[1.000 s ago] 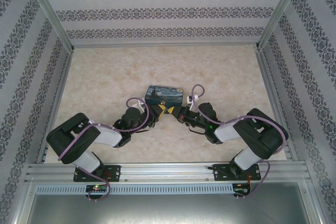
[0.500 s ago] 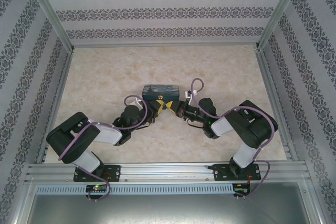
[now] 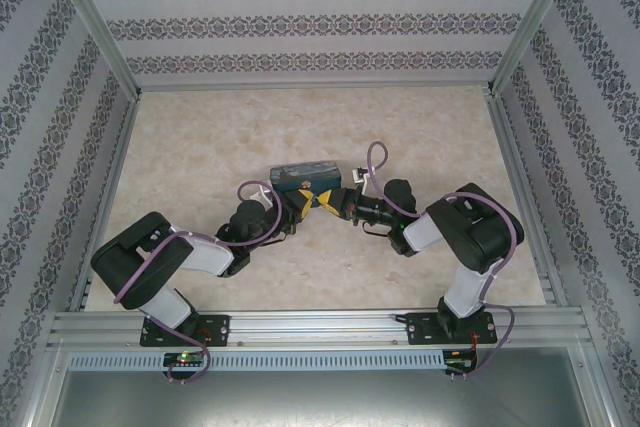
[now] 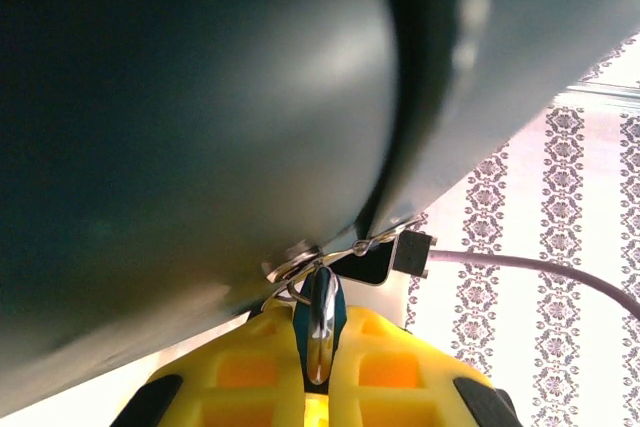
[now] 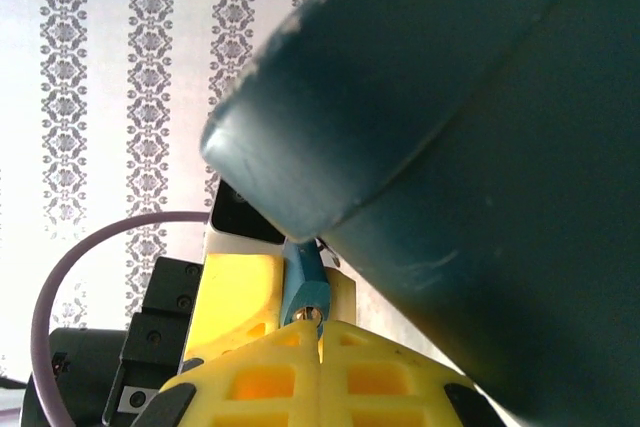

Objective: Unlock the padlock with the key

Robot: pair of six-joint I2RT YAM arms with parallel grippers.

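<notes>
**Left end effector** [image 4: 318, 372]: closed on the padlock [image 4: 303, 319]. The blue body is pinched between the yellow jaws, with a silvery strip running up its middle. Just past the tips, a metal loop [image 4: 290, 267] meets the underside of the painted case [image 3: 305, 175]. The padlock appears to hang from it. The shackle is not seen open.

**Right end effector** [image 5: 318, 345]: clamped nearly shut on something thin, with its tips butted against the padlock's end face. A brassy speck at the seam is taken to be the key [image 5: 313, 316], at or in the keyway. Depth cannot be told, as the rest is hidden in the pinch.

**Overhead:** both end effectors meet tip to tip, with the case just beyond them and the bare counter [image 3: 200, 147] farther out.

**Progress (judgement):**
- Done: lock steadied, key brought to the keyway.
- Left: seat it fully, turn it, free the shackle. No sign of release yet.

**Versus one second ago:**
- The right arm is folded more upright, its wrist shifted slightly away from the bases.
- The meeting point of the tips has shifted slightly away from the bases.
- The case shows a slimmer face to the overhead camera, so it was likely tipped or nudged.
- Both grips are unchanged.
</notes>
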